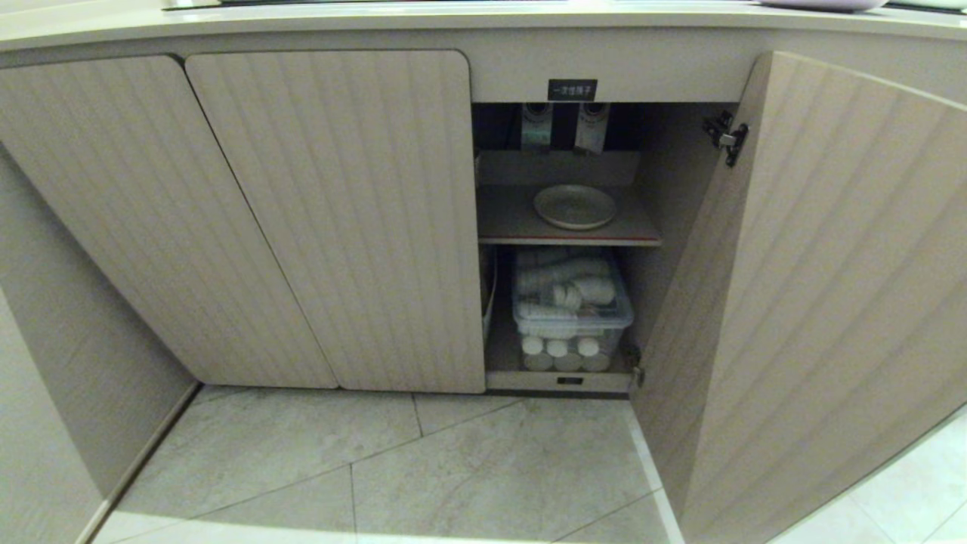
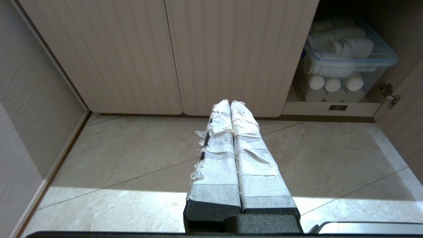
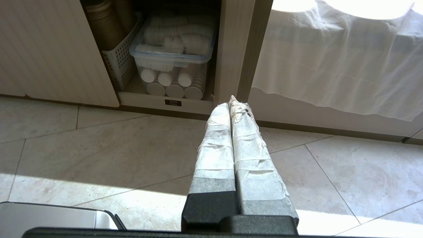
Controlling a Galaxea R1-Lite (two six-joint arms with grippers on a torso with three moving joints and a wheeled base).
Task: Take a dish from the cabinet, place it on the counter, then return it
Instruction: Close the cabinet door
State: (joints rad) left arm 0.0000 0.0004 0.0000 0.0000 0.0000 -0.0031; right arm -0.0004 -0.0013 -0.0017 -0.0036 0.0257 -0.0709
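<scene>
Cream-white plate [image 1: 575,206] flat on the upper, red-edged shelf [image 1: 521,219] inside the open cabinet [image 1: 801,264], below the table [image 1: 378,26]; probably stiff, smooth, breakable, best pinched at the raised rim. Seen only from the head view; wrist views reach just the lower clear bin [image 2: 350,62]. Left gripper [image 2: 230,103] and right gripper [image 3: 233,100] well above the floor, fingers pressed together, empty.

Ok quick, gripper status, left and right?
Left gripper: closed, holding nothing, well above the floor in front of the cabinet.
Right gripper: closed, holding nothing, also well above the floor.
</scene>
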